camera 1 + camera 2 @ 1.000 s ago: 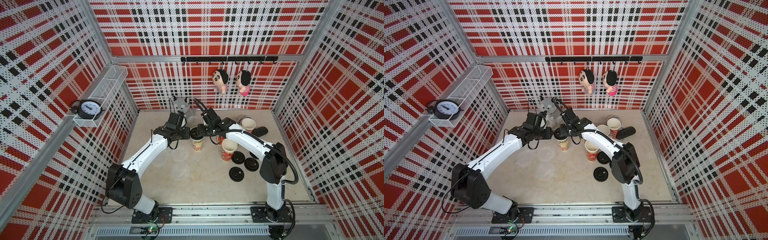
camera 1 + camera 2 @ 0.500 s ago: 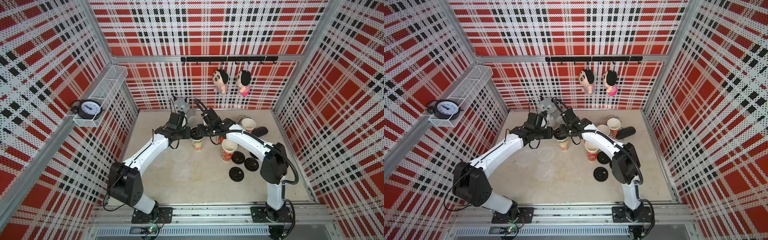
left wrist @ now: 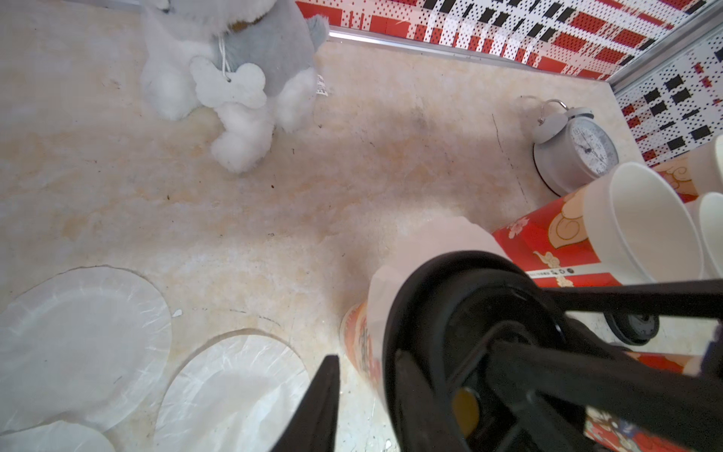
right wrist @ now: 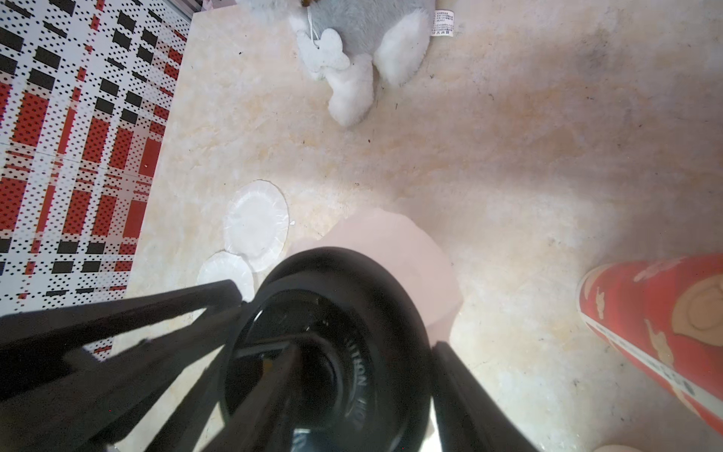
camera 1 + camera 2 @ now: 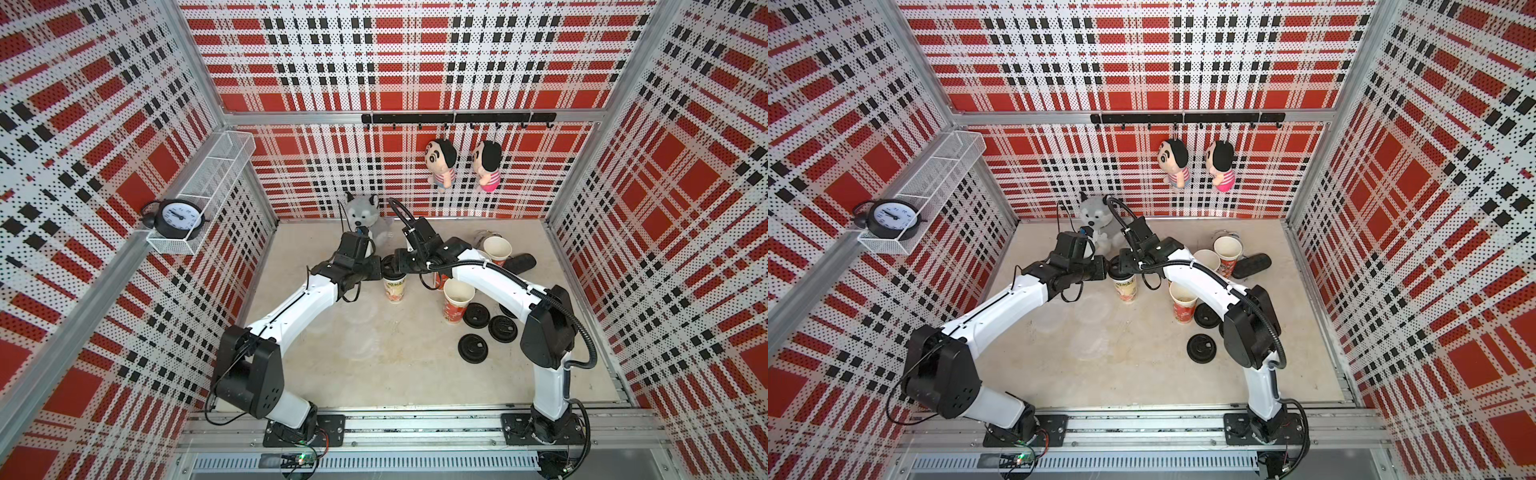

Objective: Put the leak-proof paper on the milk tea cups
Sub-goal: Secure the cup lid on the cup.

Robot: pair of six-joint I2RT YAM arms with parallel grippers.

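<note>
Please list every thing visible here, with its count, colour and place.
milk tea cups: at least four, red print, table centre-right
leak-proof paper: three loose, whitish, table left; one under a lid
black lids: at least three loose beside cups; one on a cup
oblong thing: one, black, behind cups
husky plush: one, grey-white, table back
dolls: two, black-haired, back wall
alarm clocks: one black, wall shelf; one grey, table back
left gripper, right gripper: black, at the lidded cup

In both top views the mouth of the cream cup [image 5: 395,291] was hidden under the black lid [image 5: 389,266], between the left gripper [image 5: 379,271] and the right gripper [image 5: 398,266]; whether either one gripped it could not be told. The right arm [image 5: 1192,278] covered part of a second cup [image 5: 1204,258]. A paper sheet [image 3: 51,436] was cut off by the left wrist view's edge
</note>
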